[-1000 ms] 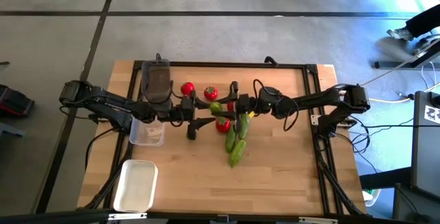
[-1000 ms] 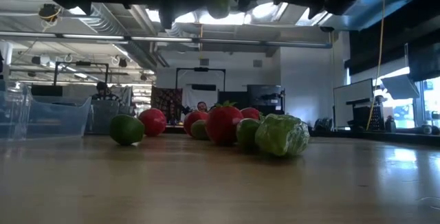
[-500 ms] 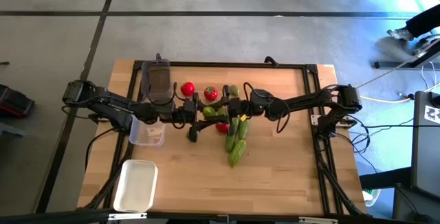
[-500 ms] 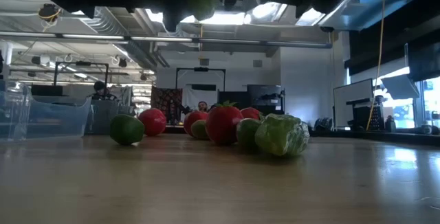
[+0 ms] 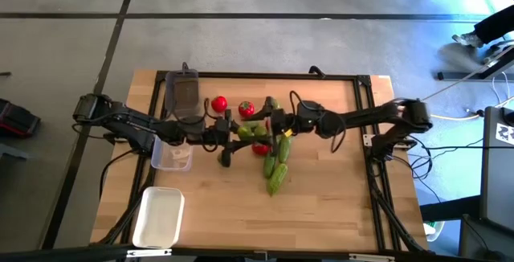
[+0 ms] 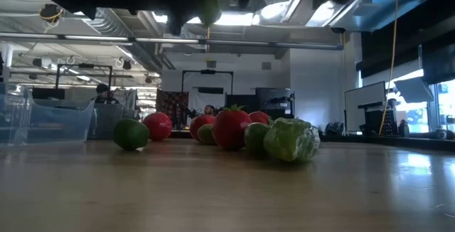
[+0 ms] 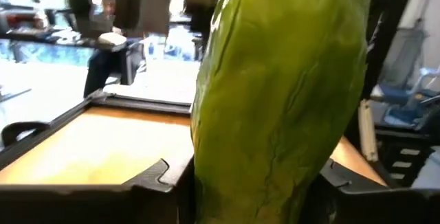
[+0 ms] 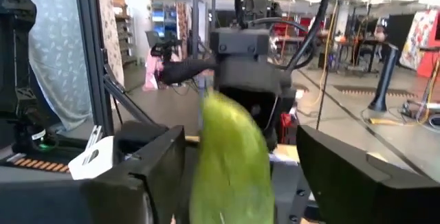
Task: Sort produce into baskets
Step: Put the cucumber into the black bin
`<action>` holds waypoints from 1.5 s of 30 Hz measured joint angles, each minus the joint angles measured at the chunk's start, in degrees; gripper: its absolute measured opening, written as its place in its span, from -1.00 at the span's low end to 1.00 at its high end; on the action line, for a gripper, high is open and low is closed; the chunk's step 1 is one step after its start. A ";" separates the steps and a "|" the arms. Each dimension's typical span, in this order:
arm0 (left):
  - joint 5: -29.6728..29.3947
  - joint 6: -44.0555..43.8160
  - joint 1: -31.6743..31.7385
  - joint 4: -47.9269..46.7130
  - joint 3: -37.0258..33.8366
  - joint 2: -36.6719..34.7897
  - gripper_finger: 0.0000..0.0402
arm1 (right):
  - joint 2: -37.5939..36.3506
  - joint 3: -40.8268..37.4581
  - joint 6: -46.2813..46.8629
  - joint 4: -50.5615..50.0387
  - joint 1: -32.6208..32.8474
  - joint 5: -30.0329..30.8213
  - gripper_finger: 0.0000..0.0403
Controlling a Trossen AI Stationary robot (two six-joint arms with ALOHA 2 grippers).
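Both arms reach toward the middle of the table and meet above the pile of produce. The left gripper holds a light-green cucumber clamped between its fingers, raised clear of the tabletop; in the left wrist view this cucumber fills most of the frame, standing lengthwise between the two dark fingers. The right gripper faces it from the right, just beside the cucumber's far end, with its fingers spread wide on either side; the right wrist view shows the cucumber in the gap between the fingers, contact not discernible.

Below, on the table, lie two red tomatoes to the far left of the grippers, one more tomato under them, and further cucumbers toward the near side. The dark grey basket, clear basket and white basket stand along the left side.
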 joint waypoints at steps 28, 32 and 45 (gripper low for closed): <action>-9.77 -9.16 6.65 -49.35 9.92 -0.57 -0.19 | -15.43 -17.49 27.86 -61.23 0.04 35.21 0.36; -15.77 -8.12 7.20 -62.86 15.69 -1.07 -0.18 | -15.43 -20.83 31.22 -60.79 0.04 36.14 0.36; -19.66 -11.21 17.95 -86.56 19.90 -8.34 -0.19 | -15.41 -23.19 36.46 -60.23 0.04 37.91 0.36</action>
